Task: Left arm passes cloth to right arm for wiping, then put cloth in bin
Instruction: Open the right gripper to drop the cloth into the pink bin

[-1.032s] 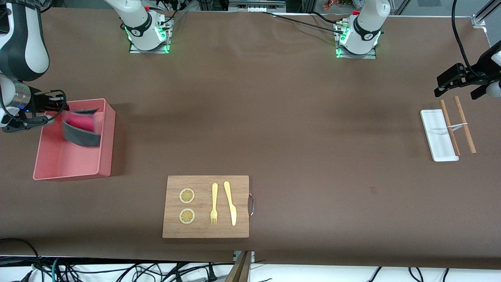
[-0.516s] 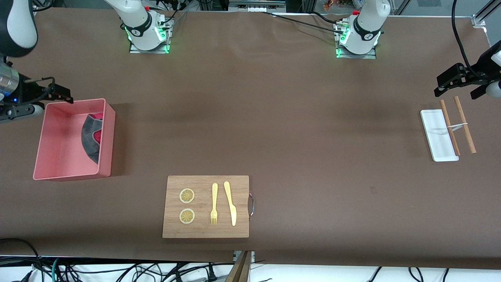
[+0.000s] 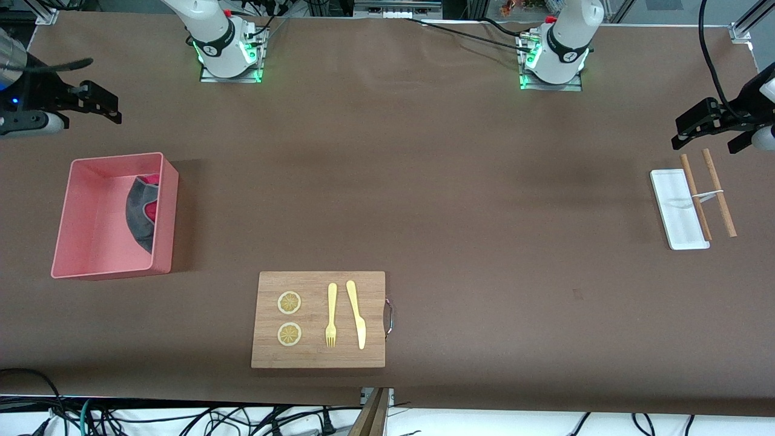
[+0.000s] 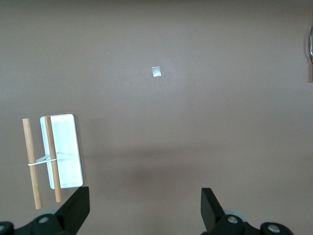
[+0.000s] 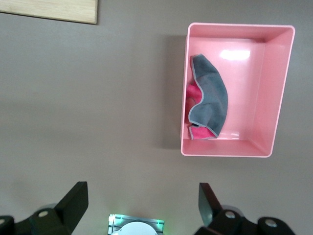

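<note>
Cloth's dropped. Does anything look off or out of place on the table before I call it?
Nothing stands out. The cloth lies crumpled inside the bin, bunched against one long wall, nothing hanging over the rim. The right gripper is open over bare table, empty. The left gripper waits open above the chopsticks.

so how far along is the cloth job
It looks finished. The cloth lies crumpled in the bin, against the wall toward the middle of the table. Nothing is in hand: the right gripper is up over bare table with open fingers, and the left gripper waits open above the white tray and wooden sticks. Nothing visible is left to do.
</note>
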{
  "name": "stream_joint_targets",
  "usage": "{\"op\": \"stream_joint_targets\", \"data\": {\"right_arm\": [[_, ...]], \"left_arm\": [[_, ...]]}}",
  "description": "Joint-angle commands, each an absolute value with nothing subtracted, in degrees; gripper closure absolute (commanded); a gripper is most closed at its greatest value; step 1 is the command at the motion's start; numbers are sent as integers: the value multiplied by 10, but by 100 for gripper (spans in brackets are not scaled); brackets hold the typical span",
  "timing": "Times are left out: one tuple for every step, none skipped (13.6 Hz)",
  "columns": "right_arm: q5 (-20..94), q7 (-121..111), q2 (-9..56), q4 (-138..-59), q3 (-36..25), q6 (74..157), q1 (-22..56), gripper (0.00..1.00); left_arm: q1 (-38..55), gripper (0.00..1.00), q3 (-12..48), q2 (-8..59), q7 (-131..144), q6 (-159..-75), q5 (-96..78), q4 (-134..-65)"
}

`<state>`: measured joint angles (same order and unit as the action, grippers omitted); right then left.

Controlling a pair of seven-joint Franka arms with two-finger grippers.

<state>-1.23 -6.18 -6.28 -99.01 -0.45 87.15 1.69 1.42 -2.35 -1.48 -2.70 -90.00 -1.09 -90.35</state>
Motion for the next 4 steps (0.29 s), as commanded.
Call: {"op": "stream_joint_targets", "data": {"right_arm": [[-6,-55,-57,-974,-1,862,12,0],[-6,-55,-57,-973,-1,860,12,0],[-6,-55,-57,-973,-1,858,12,0],[-5,-55,-57,-973,-1,856,12,0]], "left_arm": [[13,0,-25,-7,-28,-889,-21,-887],[13,0,-25,-7,-28,-889,-21,-887],[13,0,-24,-7,-28,-889,-21,-887],[13,0,-25,-7,-28,-889,-21,-887]]}}
